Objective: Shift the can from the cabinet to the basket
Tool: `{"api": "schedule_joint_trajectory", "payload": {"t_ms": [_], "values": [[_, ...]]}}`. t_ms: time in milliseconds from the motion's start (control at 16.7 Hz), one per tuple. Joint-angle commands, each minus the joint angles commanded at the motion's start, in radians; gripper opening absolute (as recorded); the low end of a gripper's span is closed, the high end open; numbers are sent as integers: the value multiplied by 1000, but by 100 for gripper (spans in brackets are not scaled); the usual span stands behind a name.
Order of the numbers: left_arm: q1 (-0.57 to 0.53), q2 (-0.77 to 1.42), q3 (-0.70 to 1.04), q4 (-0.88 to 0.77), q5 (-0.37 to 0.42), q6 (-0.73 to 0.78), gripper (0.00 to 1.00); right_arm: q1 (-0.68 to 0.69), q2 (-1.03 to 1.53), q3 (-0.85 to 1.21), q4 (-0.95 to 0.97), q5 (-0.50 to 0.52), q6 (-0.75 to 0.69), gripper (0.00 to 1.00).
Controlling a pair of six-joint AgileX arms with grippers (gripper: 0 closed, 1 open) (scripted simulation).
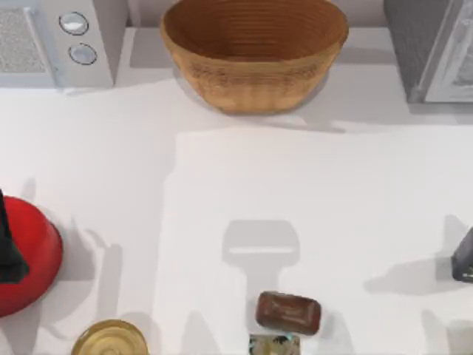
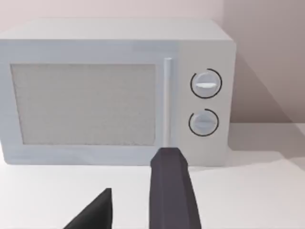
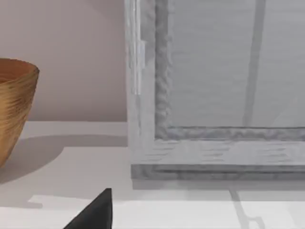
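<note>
The tan woven basket (image 1: 255,52) stands at the back centre of the table, its side also showing in the right wrist view (image 3: 14,109). The grey cabinet (image 1: 436,52) is at the back right, and its door (image 3: 214,95) looks closed. The can is hidden from view. My left gripper (image 2: 138,170) is open with nothing in it, low over the table's left edge and facing a microwave. At the table's right edge sits my right gripper (image 1: 464,255), facing the cabinet from a distance.
A white microwave (image 1: 55,41) stands at the back left. A red round object (image 1: 33,259) sits at the left edge. A gold-topped round container (image 1: 111,340) and a brown block (image 1: 288,312) lie along the front edge.
</note>
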Motion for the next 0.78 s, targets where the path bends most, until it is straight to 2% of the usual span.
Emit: {"api": "schedule_joint_trajectory", "payload": {"t_ms": [180,360,540,780], "values": [[0,0,0,0,0,0,100,2,9,11,-2,1,0,100],[0,0,0,0,0,0,100,15,88,106,-20,14,2,100],[0,0,0,0,0,0,100,37,237,295,-62,36,4,100],[0,0,0,0,0,0,100,73,509,648,-152,77,6,100]]}}
